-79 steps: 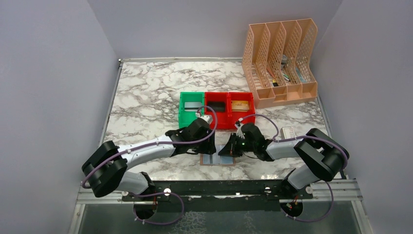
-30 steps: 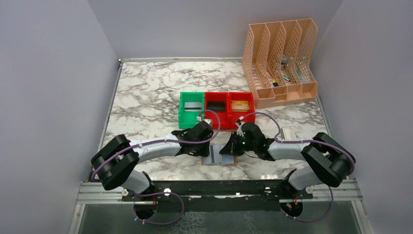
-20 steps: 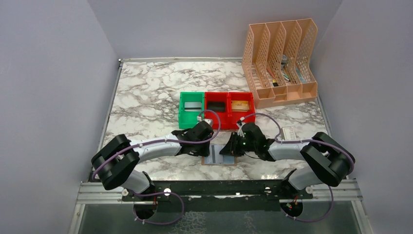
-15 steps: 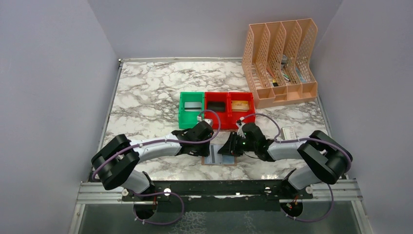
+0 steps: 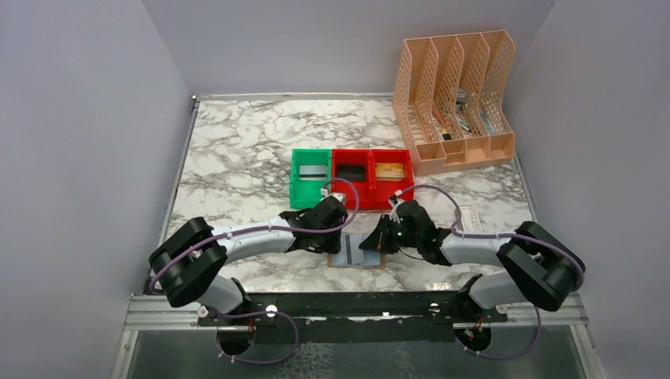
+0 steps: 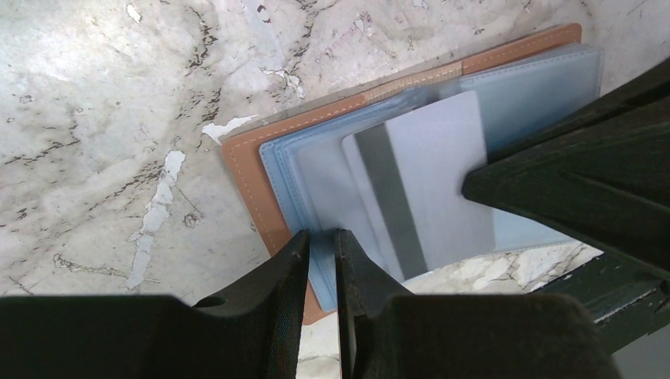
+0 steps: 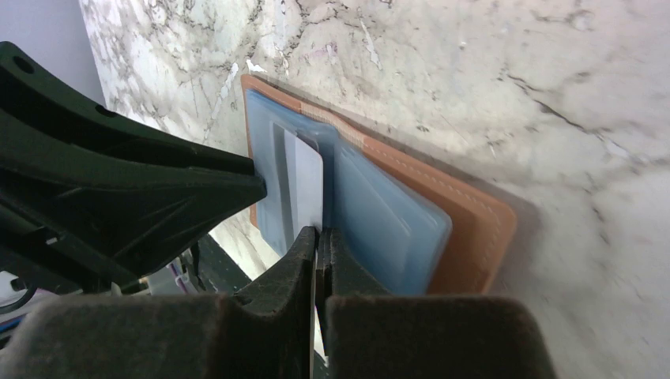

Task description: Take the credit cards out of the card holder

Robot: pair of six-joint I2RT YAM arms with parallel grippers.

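In the top view, the holder (image 5: 353, 257) was seen lying open and flat by the middle of the near edge of the table (image 5: 237, 158). The left pincer (image 5: 338, 245) was set at its left side and the right pincer (image 5: 370, 245) at its right. Three bins (image 5: 351, 151), one green and two red, stood toward the middle of the table, with one of the cards (image 5: 313, 170) lying in each. A rack (image 5: 417, 95) stood at the far right corner. The table was marbled white and grey and looked smooth; it was closed in by plain pale walls (image 5: 332, 47).

In the left wrist view, the left pincer was seen nearly pressed together on the holder's blue-lined edge, which appeared to be pinched and pinned down. A silver card (image 6: 442, 174) with a dark stripe lay aslant, partly out of a pocket, and was touched at its edge by the right pincer.

In the right wrist view, the right pincer was seen pressed together on that card's edge. The card would best be drawn low and straight along the pocket's line while the holder is held against the slick marble; otherwise the thin edge might slip or the holder be dragged along.
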